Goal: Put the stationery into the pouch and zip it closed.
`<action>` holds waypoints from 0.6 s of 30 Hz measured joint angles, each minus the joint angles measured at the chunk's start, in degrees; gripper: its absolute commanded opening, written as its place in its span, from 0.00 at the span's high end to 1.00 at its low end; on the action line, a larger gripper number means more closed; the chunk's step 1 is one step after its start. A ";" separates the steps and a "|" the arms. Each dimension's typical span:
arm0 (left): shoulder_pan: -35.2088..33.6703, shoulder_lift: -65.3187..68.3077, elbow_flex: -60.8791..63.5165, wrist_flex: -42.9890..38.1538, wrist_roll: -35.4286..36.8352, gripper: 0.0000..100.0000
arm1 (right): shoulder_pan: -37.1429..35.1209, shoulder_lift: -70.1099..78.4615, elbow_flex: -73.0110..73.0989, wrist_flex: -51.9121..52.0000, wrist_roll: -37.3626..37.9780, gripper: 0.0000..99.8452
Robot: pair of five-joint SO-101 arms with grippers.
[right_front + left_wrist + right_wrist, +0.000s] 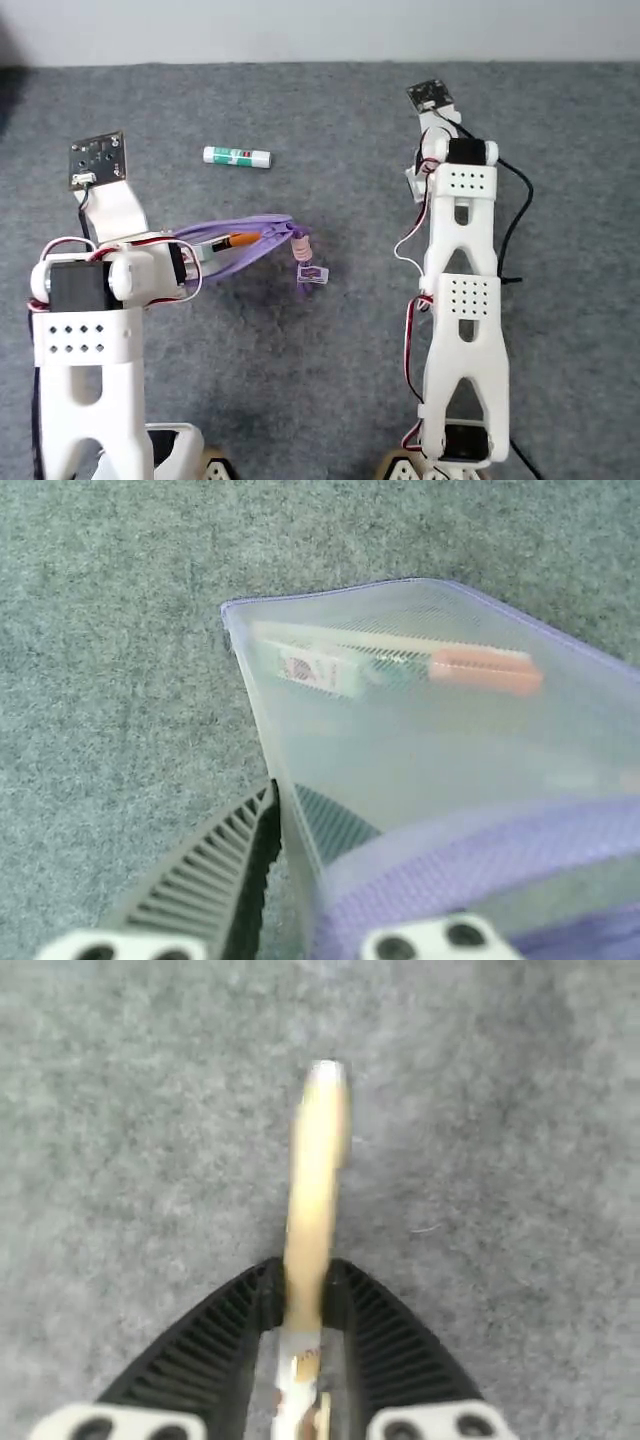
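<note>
The translucent purple-edged pouch (250, 245) lies left of centre, with its near edge lifted. My left gripper (195, 255) is shut on that edge, and the pouch (420, 770) is pinched at the left gripper (285, 810) tips. An orange-capped pen (485, 670) and a white item (315, 668) lie inside. A green-and-white glue stick (237, 156) rests on the mat beyond the pouch. Over bare mat at the far right, my right gripper (305, 1275) is shut on a pale yellow stick-shaped item (315, 1160) that points away from it. The right gripper (418, 180) sits under its arm.
The pouch's zip pull with a small pink-purple charm (306, 265) hangs at its right end. The grey mat (330, 370) covers the table. Its far edge meets a pale wall.
</note>
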 measured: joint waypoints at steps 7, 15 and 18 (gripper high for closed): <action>0.00 0.00 0.00 0.00 0.79 0.99 | -0.18 -1.14 -0.97 8.97 -0.35 0.99; 0.00 0.00 0.00 -0.09 1.23 0.99 | -0.18 -12.04 -0.97 12.75 -6.51 0.99; 0.00 0.00 0.00 -0.09 1.23 0.99 | -0.53 -16.26 -0.97 12.84 -6.68 0.99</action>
